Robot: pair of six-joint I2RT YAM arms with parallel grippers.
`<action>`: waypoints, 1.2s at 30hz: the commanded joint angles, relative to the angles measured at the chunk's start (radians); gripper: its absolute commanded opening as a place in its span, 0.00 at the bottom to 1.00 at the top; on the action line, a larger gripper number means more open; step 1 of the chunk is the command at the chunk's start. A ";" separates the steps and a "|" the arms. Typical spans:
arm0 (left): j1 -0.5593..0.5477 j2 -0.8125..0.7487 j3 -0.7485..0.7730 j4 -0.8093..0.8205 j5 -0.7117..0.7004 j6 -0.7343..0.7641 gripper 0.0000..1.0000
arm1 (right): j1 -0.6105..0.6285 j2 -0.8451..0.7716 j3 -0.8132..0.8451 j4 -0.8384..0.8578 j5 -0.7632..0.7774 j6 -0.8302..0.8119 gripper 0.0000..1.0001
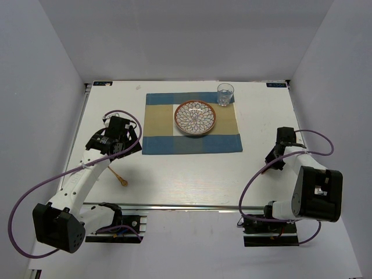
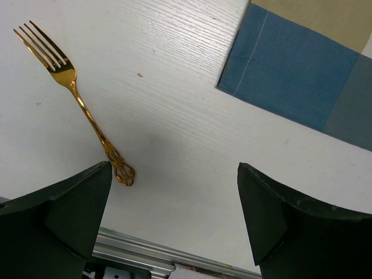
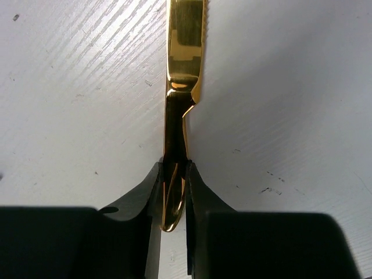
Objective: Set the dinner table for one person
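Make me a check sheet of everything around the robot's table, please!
Surface: white dinner table, a few small specks.
Job's things: plate on the blue-and-tan placemat; glass at its far right corner; gold fork lying on the bare table left of the mat; gold knife on the right.
Clutter: nothing seen.
Grippers: left gripper jaws wide open over the table beside the fork; right gripper jaws shut on the knife's handle.
Cables: purple cables loop from both arms.
Surroundings: plain white walls.
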 commanded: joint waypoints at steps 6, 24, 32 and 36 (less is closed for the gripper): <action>-0.003 -0.036 0.002 0.019 0.013 0.018 0.98 | 0.016 -0.145 -0.049 -0.006 -0.028 -0.012 0.00; -0.003 -0.076 -0.016 0.057 0.079 0.052 0.98 | 0.302 0.162 0.391 0.032 -0.149 -0.194 0.00; -0.003 -0.090 -0.021 0.073 0.109 0.066 0.98 | 0.386 0.420 0.638 -0.072 -0.163 -0.273 0.00; -0.003 -0.101 -0.028 0.084 0.119 0.073 0.98 | 0.403 0.488 0.718 -0.100 -0.169 -0.303 0.00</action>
